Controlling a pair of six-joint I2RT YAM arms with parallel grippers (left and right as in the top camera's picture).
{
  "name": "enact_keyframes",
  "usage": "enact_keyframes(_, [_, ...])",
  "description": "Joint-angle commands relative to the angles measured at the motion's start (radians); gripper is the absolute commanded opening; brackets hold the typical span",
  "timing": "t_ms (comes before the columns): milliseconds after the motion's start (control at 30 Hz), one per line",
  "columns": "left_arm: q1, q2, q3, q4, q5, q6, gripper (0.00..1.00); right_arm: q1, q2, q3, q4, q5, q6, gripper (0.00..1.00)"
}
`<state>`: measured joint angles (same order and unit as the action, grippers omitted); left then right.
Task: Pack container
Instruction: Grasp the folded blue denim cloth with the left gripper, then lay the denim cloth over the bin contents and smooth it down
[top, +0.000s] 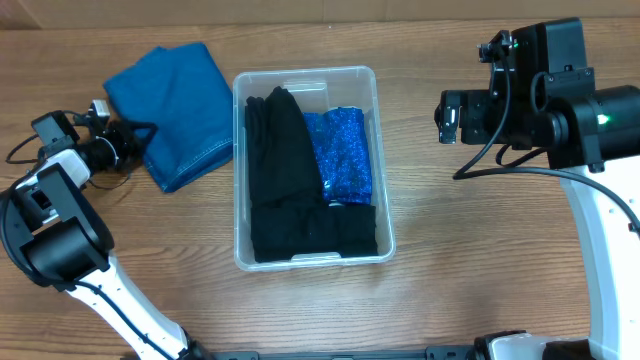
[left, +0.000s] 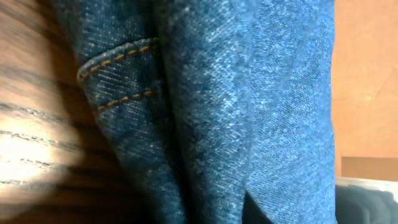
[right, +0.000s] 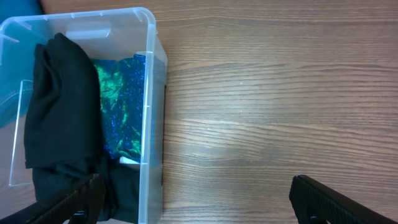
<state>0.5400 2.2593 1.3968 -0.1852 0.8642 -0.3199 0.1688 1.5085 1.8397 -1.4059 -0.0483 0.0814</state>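
Observation:
The clear plastic container (top: 383, 160) stands mid-table and holds a black garment (top: 285, 150) and a sparkly blue cloth (top: 342, 152). It also shows in the right wrist view (right: 149, 93) with the black garment (right: 62, 106) and the sparkly cloth (right: 121, 106). Folded blue denim jeans (top: 175, 100) lie on the table left of the container. My left gripper (top: 135, 135) is at the jeans' left edge. Denim (left: 236, 99) fills its view and bunches between the fingers, which appear shut on it. My right gripper (top: 445, 118) is open and empty, raised to the right of the container (right: 193, 199).
A corner of the container (left: 367, 186) shows at the lower right of the left wrist view. Bare wooden table (top: 480, 250) lies right of and in front of the container. A cardboard-coloured wall runs along the table's far edge (top: 400, 20).

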Motion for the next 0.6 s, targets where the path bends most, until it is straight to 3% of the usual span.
enact_keyframes(0, [-0.033, 0.009, -0.04, -0.122, 0.028, -0.001, 0.04, -0.004, -0.005, 0.0, 0.005, -0.006, -0.003, 1.0])
enact_keyframes(133, [-0.035, -0.161, -0.04, -0.276, 0.023, 0.096, 0.04, -0.004, -0.005, 0.0, 0.005, -0.006, -0.003, 1.0])
enact_keyframes(267, [-0.037, -0.492, -0.04, -0.378, 0.024, 0.099, 0.04, -0.004, -0.005, 0.0, 0.0, -0.006, -0.003, 1.0])
enact_keyframes(467, [-0.11, -0.944, -0.006, -0.39, 0.018, -0.001, 0.04, -0.004, -0.005, 0.0, -0.018, -0.006, -0.003, 1.0])
enact_keyframes(567, [-0.209, -1.061, 0.049, -0.389, 0.018, -0.037, 0.04, -0.004, -0.005, 0.0, -0.019, -0.006, -0.003, 1.0])
